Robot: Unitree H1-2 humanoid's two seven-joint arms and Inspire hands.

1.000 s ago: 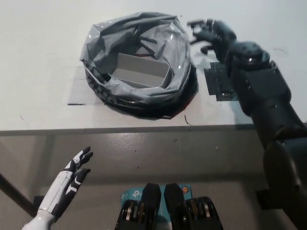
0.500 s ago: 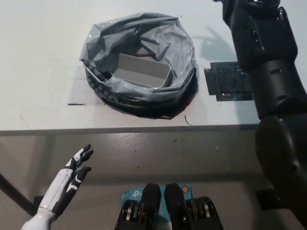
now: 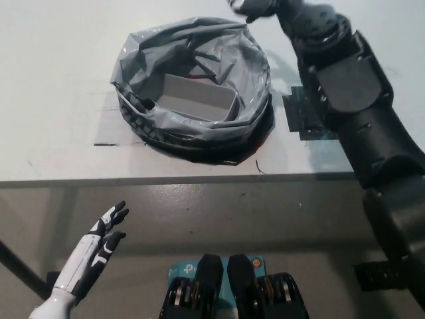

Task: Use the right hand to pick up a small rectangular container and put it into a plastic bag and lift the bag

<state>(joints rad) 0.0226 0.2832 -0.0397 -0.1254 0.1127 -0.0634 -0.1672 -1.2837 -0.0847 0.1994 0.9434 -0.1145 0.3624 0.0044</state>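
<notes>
The small grey rectangular container [image 3: 198,97] already lies inside the crinkly grey plastic bag [image 3: 192,73], so the black right robot hand [image 3: 255,6], fingers unclear well above the bag's far rim, should pinch that rim firmly before lifting

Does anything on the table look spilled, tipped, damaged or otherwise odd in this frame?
Nothing stands out. The grey plastic bag sits open on the table with the small container lying flat inside. The right robot hand is well above the bag's far rim; the left robot hand rests open below the table edge.
</notes>
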